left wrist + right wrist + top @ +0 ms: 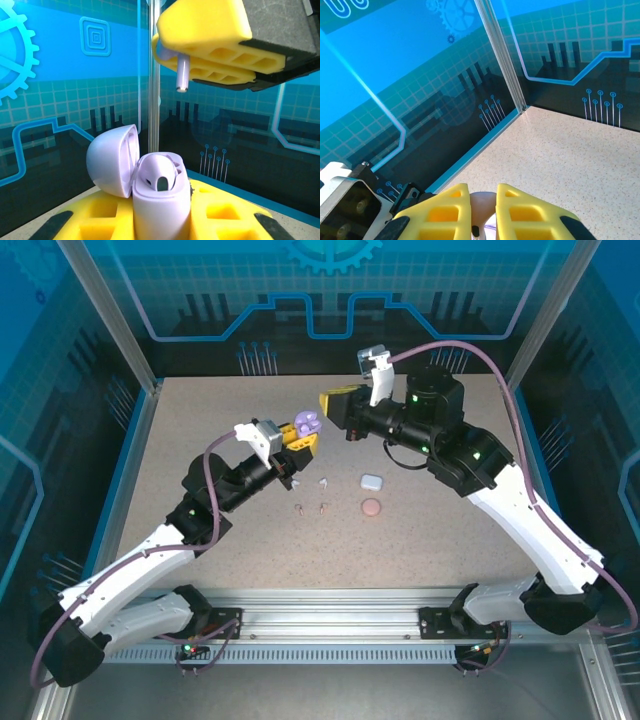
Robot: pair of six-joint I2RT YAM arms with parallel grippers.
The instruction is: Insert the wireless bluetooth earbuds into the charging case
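we note the left gripper (300, 438) clamped on the open purple charging case (160, 200) and the right gripper (333, 402) pinched on a purple earbud (182, 72), stem down, above the case mouth and apart from it, and we judge a skewed descent could catch the rim and flick the bud free.

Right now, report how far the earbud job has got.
Done: the purple case is open in the left gripper, with a first bud apparently seated. In hand: the right gripper pinches the other purple bud just above it. Left: seat that one, then the white buds and pink buds lying on the table near the white case and pink case.
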